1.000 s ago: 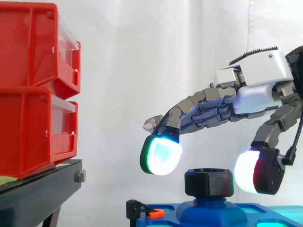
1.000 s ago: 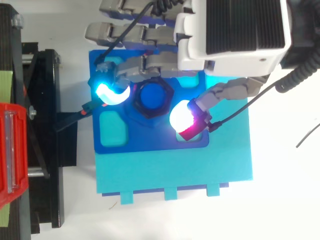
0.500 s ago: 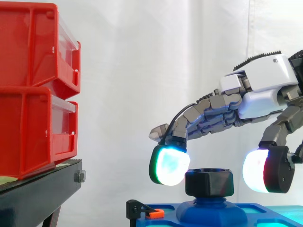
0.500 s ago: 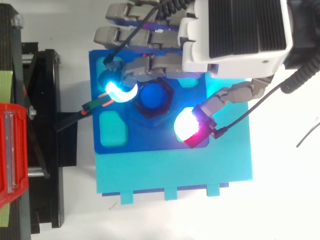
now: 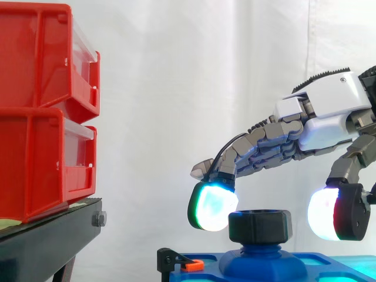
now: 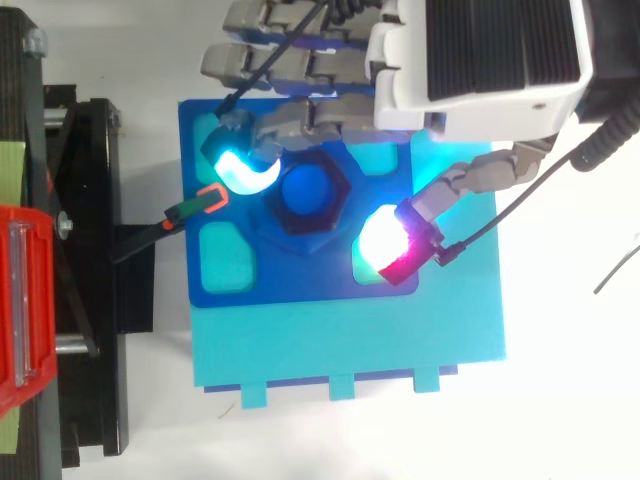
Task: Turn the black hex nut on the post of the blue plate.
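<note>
The black hex nut (image 5: 259, 226) sits on the blue post (image 6: 305, 191) that rises from the dark blue plate (image 6: 300, 283). My hand (image 5: 329, 113) reaches in from the right, above the nut, and is open, with its fingers relaxed. One glowing cyan fingertip (image 5: 213, 206) hangs just left of the nut, close to its upper edge. The thumb's white and red pad (image 5: 333, 213) hovers to the right of the nut with a clear gap. In the top view the hand (image 6: 480, 60) straddles the nut (image 6: 341, 200), fingertip (image 6: 243, 170) on one side and thumb pad (image 6: 392, 242) on the other.
The plate lies on a cyan base (image 6: 350, 340). A small orange-tipped clip (image 6: 210, 198) juts from the plate's left edge. Two stacked red bins (image 5: 41, 111) stand on a black stand (image 5: 47, 241) at the left. Behind is the white curtain.
The hand has shifted right. Its cyan fingertip has come closer to the nut's left side, and the thumb pad has moved farther right of the nut. The nut looks unmoved.
</note>
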`<action>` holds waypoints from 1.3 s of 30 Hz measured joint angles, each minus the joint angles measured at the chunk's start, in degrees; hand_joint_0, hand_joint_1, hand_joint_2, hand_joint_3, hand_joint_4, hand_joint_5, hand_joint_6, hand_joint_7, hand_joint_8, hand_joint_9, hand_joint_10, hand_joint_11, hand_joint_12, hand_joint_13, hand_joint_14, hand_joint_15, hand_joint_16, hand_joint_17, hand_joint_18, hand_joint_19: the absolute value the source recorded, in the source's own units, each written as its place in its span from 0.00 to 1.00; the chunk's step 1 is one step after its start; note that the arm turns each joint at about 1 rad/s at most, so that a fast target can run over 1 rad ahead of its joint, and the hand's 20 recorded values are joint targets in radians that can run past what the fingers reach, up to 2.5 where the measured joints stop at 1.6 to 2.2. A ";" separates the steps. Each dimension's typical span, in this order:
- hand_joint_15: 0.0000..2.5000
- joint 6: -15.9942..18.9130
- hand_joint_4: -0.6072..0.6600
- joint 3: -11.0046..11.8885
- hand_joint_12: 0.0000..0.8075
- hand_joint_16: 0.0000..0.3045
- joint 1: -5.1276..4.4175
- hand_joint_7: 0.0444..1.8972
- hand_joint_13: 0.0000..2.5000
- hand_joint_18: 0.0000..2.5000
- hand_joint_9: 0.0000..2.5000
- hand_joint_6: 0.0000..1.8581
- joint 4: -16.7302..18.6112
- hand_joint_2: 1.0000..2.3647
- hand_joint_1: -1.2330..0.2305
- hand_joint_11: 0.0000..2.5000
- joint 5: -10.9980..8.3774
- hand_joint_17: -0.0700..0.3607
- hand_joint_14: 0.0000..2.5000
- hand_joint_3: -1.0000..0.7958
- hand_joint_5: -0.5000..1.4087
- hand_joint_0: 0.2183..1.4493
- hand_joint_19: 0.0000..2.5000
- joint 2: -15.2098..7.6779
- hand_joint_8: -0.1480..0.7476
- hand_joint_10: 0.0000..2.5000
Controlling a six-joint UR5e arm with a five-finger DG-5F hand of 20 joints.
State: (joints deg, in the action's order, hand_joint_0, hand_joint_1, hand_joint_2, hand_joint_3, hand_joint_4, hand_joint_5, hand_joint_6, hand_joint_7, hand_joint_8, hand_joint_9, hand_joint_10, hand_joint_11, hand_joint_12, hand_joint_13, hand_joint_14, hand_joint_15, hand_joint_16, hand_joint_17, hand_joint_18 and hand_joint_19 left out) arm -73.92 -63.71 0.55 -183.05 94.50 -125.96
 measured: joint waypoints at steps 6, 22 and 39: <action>0.00 -0.07 0.61 0.01 0.43 0.17 0.37 0.37 0.00 0.00 0.00 0.27 0.05 0.00 0.32 0.00 0.45 0.44 0.00 0.28 0.12 0.11 0.00 0.01 0.36 0.00; 0.00 -0.65 0.62 0.56 0.43 0.17 0.94 0.38 0.00 0.00 0.00 0.27 -2.05 0.00 0.33 0.00 1.13 0.44 0.00 0.28 0.12 0.11 0.00 0.09 0.36 0.00; 0.00 -2.39 0.61 2.95 0.43 0.17 0.95 0.37 0.00 0.00 0.00 0.27 -7.68 0.00 0.32 0.00 1.14 0.44 0.00 0.28 0.11 0.12 0.00 0.32 0.36 0.00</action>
State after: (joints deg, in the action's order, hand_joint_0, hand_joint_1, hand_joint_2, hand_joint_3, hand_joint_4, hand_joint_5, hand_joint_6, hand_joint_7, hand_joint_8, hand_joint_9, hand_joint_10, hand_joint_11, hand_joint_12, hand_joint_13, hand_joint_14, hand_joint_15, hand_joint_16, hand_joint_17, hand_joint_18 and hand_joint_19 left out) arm -76.30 -60.76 1.50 -190.73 95.63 -125.64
